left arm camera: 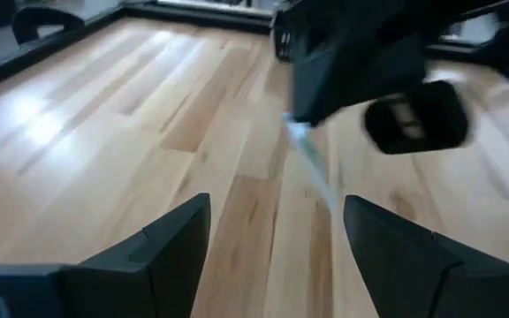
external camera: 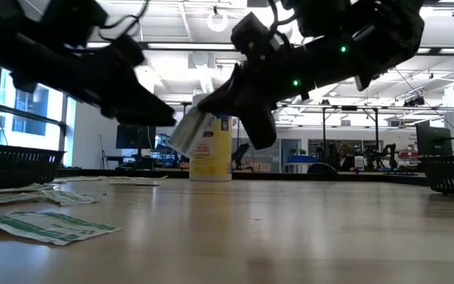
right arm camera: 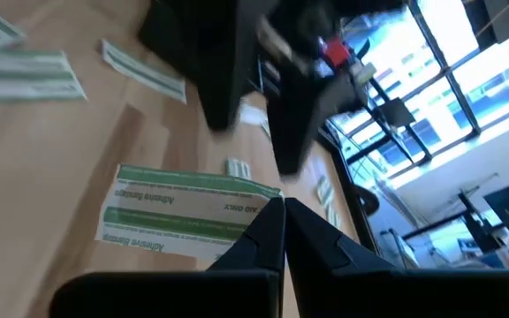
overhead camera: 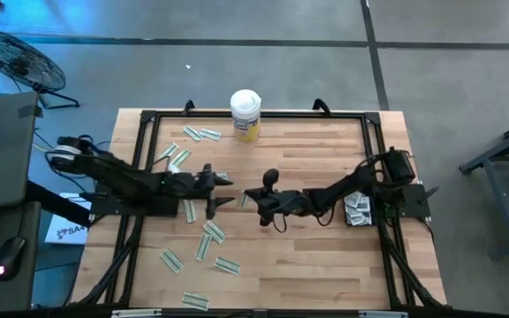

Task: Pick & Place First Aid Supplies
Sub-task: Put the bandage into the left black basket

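Several green-white bandage packets (overhead camera: pixel 206 238) lie flat on the left half of the wooden table. My right gripper (overhead camera: pixel 249 200) reaches in from the table's right to mid-table and is shut on one such packet (right arm camera: pixel 184 212). In the low view this packet (external camera: pixel 186 130) hangs well above the wood. My left gripper (overhead camera: pixel 222 196) faces it from the table's left, open, just short of the packet. In the left wrist view the packet's thin edge (left arm camera: pixel 312 163) shows beyond the two spread fingers (left arm camera: pixel 184 234). My right gripper pinches the packet by one short end (right arm camera: pixel 256 201) between its two fingers. The fingers lie nearly level, coming from the table's right. The packet sticks out past the fingertips toward my left gripper, tilted, lifted clear of the table.
A white-lidded, yellow-labelled canister (overhead camera: pixel 246 115) stands at the far edge's middle. More packets (overhead camera: pixel 357 209) are piled by the right arm's base. A black frame (overhead camera: pixel 148 117) runs round the table. Dark mesh baskets (external camera: pixel 448 170) show at both sides in the low view.
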You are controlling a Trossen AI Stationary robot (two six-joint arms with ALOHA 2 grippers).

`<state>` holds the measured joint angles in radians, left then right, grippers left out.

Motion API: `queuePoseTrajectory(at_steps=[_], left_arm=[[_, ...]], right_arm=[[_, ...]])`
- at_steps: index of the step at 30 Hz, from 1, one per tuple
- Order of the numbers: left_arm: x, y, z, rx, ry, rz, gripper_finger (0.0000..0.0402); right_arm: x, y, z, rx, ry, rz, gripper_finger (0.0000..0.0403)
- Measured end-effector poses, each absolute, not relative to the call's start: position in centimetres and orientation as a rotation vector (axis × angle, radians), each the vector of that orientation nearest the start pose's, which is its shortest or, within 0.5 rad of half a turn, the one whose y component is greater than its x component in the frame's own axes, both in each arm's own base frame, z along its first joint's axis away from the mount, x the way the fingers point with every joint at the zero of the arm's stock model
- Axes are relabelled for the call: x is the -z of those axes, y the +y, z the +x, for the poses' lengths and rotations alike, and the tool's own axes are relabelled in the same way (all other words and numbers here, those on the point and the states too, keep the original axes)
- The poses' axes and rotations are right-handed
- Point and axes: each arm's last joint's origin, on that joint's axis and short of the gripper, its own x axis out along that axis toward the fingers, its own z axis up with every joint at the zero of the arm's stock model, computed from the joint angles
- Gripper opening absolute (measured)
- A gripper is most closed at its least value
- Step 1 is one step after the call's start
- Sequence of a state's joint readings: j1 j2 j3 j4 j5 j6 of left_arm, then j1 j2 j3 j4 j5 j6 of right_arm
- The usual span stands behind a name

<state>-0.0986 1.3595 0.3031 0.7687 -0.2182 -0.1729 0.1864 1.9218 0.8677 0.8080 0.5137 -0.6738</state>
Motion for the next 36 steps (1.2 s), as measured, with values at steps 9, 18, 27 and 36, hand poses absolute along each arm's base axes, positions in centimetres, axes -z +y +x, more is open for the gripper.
queuePoseTrajectory(at_steps=[9, 18, 27, 36], left_arm=[[-13.9, -2.0, 26.6, -0.156, 0.344, -0.182, 0.0257], [-13.0, -2.1, 26.2, -0.132, 0.475, -0.201, 0.0257], [-14.2, -2.2, 26.6, -0.097, 0.357, -0.256, 0.0257], [-14.0, -2.1, 26.5, -0.137, 0.371, -0.2, 0.0221]], right_arm=[[-14.7, 6.2, 36.9, 0.273, 0.335, -0.753, 0.0001], [-13.9, 6.3, 36.4, 0.317, 0.449, -0.813, 0.0], [-14.2, 6.6, 36.6, 0.28, 0.395, -0.796, 0.0], [-14.6, 6.1, 37.0, 0.182, 0.308, -0.689, 0.0]])
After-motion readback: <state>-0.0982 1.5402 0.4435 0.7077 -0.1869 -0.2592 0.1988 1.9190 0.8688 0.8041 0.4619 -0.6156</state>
